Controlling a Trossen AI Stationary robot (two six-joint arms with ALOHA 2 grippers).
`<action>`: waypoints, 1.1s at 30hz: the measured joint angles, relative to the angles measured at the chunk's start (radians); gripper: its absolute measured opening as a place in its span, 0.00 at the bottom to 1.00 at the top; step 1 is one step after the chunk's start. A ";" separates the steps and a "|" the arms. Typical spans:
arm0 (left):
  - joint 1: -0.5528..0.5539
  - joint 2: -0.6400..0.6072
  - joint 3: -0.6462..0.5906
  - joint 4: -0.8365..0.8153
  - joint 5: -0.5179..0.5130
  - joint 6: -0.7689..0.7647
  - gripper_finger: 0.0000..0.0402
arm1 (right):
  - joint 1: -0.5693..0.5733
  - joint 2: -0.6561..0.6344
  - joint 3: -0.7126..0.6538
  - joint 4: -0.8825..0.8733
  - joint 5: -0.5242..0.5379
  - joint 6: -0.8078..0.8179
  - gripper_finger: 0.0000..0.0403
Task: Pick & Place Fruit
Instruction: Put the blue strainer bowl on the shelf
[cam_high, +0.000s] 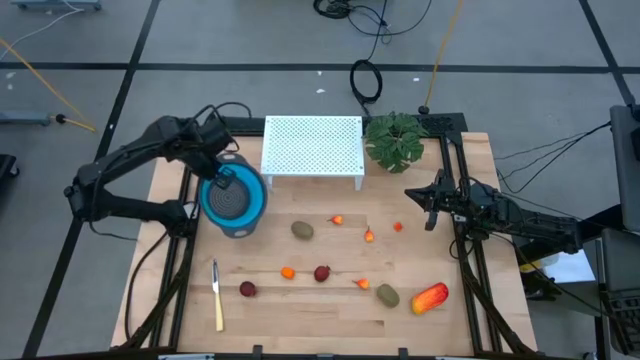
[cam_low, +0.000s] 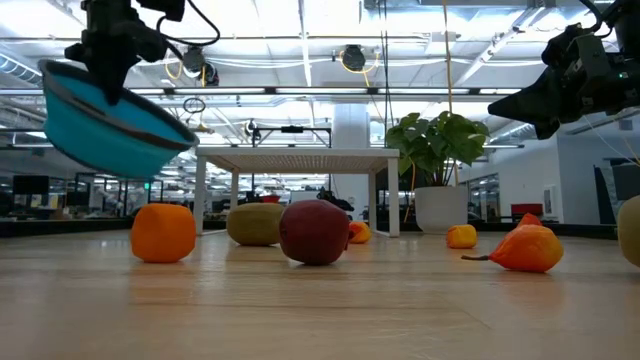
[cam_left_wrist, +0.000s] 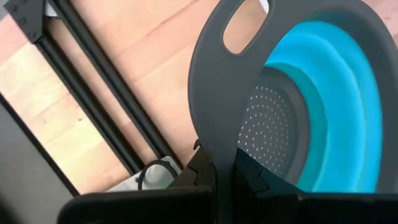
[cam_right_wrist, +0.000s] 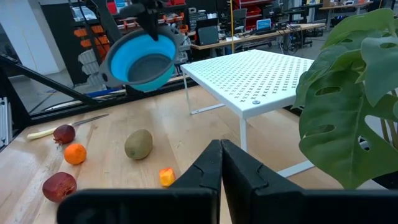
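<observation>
While I look down from the high view, I see the left gripper (cam_high: 222, 160) closed on the grey rim handle of a blue colander (cam_high: 233, 199), holding it above the wooden table (cam_high: 330, 300). The right gripper (cam_high: 432, 203) hangs with its fingers pressed together and empty, beside the leafy plant (cam_high: 395, 138). The fruit (cam_high: 321, 273) lies scattered on the boards well in front of both grippers: an olive-brown oval (cam_high: 302, 230), a dark red ball (cam_high: 322, 273), and the oblong red-orange piece (cam_high: 429, 298) nearest the front. A cream knife (cam_high: 217, 294) lies below the left gripper.

In the low view, the colander hangs tilted in the air, and the round fruit sits on smooth, pale wood. A white perforated stand (cam_low: 296, 158) is behind, with a bright hall beyond.

In the left wrist view, the closed fingers (cam_left_wrist: 205, 165) pinch the flat grey rim; the bowl is ribbed, with a holed bottom.

In the right wrist view, the shut fingers (cam_right_wrist: 214, 163) point over the fruit towards the far colander.
</observation>
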 joint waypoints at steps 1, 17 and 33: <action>0.000 0.000 0.006 0.000 0.006 0.005 0.01 | 0.000 0.000 0.000 0.000 0.000 0.000 0.01; 0.000 -0.001 0.235 0.000 0.003 0.042 0.01 | 0.000 0.000 0.000 0.000 0.000 0.000 0.01; 0.000 0.002 0.349 0.238 -0.019 -0.073 0.01 | 0.000 0.000 0.000 0.000 0.000 0.000 0.01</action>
